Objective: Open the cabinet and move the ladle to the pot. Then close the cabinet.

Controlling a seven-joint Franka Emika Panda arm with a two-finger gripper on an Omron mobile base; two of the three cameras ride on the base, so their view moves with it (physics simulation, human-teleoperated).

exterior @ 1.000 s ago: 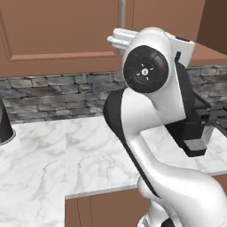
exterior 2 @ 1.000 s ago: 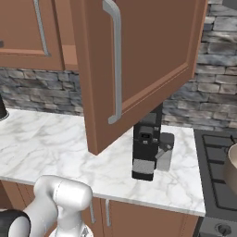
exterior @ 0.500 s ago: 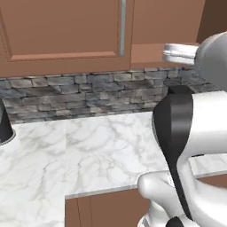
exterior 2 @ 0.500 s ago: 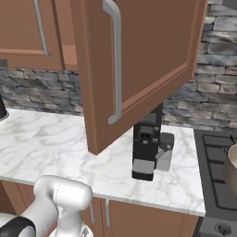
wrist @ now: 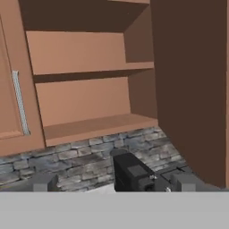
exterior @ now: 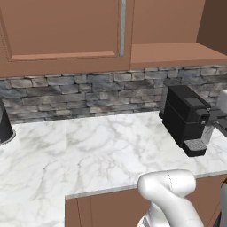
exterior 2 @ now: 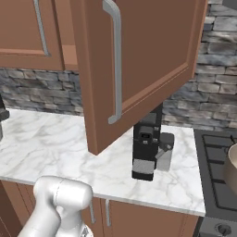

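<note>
The cabinet (wrist: 89,103) stands open in the hand view, its two shelves bare. Its right door (exterior 2: 152,55) is swung far out over the counter, with the silver bar handle (exterior 2: 115,60) facing the right base view. The left door (exterior: 66,31) is closed. My gripper (wrist: 112,182) is open, fingertips (wrist: 42,183) wide apart with nothing between them, held below and in front of the open compartment. A sliver of the tan pot (exterior 2: 233,169) sits on the stove at the far right. The ladle is out of view.
A black coffee machine (exterior 2: 148,148) stands on the marble counter (exterior: 97,150) under the open compartment, against the stone backsplash. A dark object (exterior: 4,126) sits at the counter's far left. The stove (exterior 2: 215,176) adjoins the counter on the right.
The arm, which blocked the left base view, has swung right and out of it, uncovering the coffee machine and the cabinet's lower shelf. The door and counter items have not moved.
</note>
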